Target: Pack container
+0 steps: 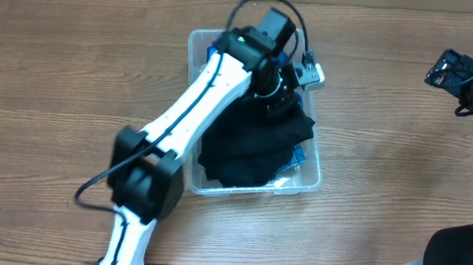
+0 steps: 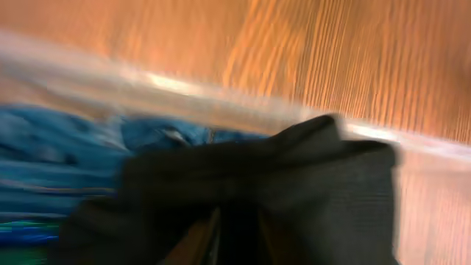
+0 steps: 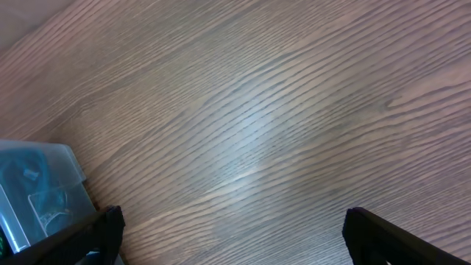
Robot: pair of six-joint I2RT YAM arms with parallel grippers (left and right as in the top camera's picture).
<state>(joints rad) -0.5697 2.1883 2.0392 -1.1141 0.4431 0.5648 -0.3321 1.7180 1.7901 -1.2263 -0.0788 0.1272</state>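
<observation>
Bench (image 1: 72,77) of wood carries the container (image 1: 311,174) at centre, black cloth (image 1: 252,146) heaped inside. Left pincer (image 1: 277,98) is down on the cloth, perhaps gripping; blur leaves that impossible to tell. Right pincer (image 3: 233,215) hangs spread apart, well aside.

Overhead looks straight down; left wrist view sits close on the container (image 1: 195,53), right one shows mostly bare table

Wood-grain table (image 1: 55,67), clear container (image 1: 311,179) standing on it
</observation>
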